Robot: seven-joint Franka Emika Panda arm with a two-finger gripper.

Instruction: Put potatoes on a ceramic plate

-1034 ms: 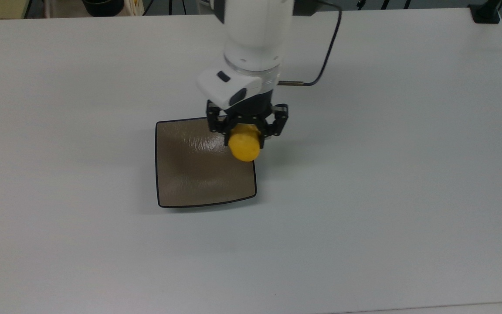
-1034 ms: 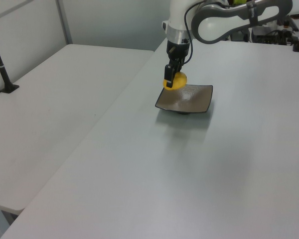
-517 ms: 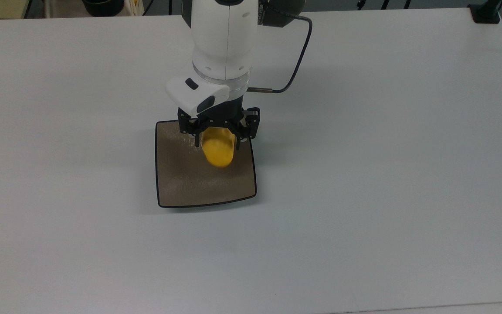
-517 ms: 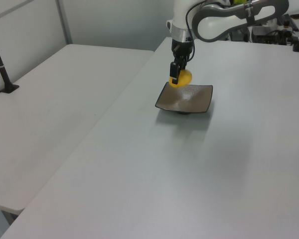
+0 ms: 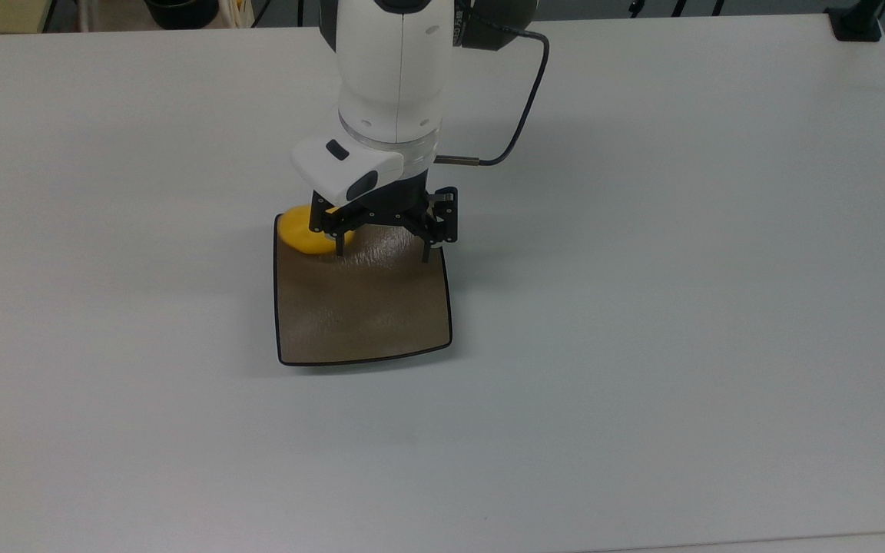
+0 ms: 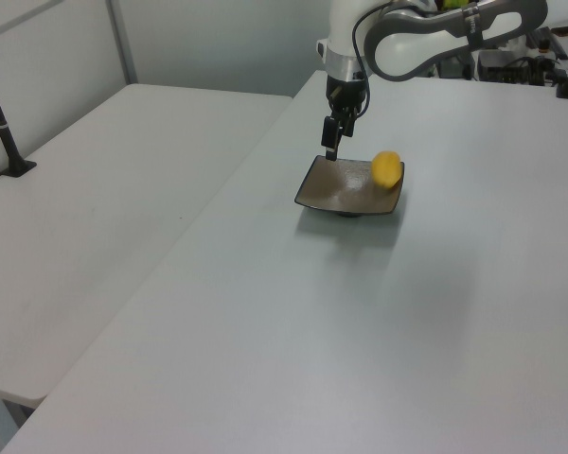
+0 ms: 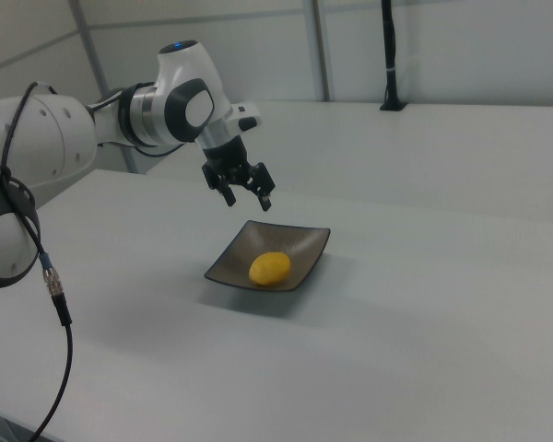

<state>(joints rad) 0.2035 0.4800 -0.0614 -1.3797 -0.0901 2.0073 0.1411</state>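
The yellow potato (image 5: 300, 235) lies free on the square brown ceramic plate (image 5: 366, 307), at its far left corner in the top view, partly hidden by the gripper's body. In the left view the potato (image 6: 386, 169) sits by the plate's (image 6: 333, 195) right edge; in the right view the potato (image 7: 270, 268) rests inside the plate (image 7: 302, 243). My gripper (image 5: 382, 253) hangs just above the plate's far edge, open, with nothing between its fingers. The same gripper (image 6: 331, 150) (image 7: 249, 201) is above and apart from the potato.
The plate stands on a wide white table (image 5: 642, 346). A black cable (image 5: 523, 115) loops from the wrist. A black clamp (image 5: 857, 23) sits at the far right corner. A second table (image 6: 95, 208) with a black post (image 6: 0, 113) lies beside this one.
The gripper carried the potato slightly left in the top view, over the plate, then opened. The potato dropped and rolled to the plate's far left corner in the top view.
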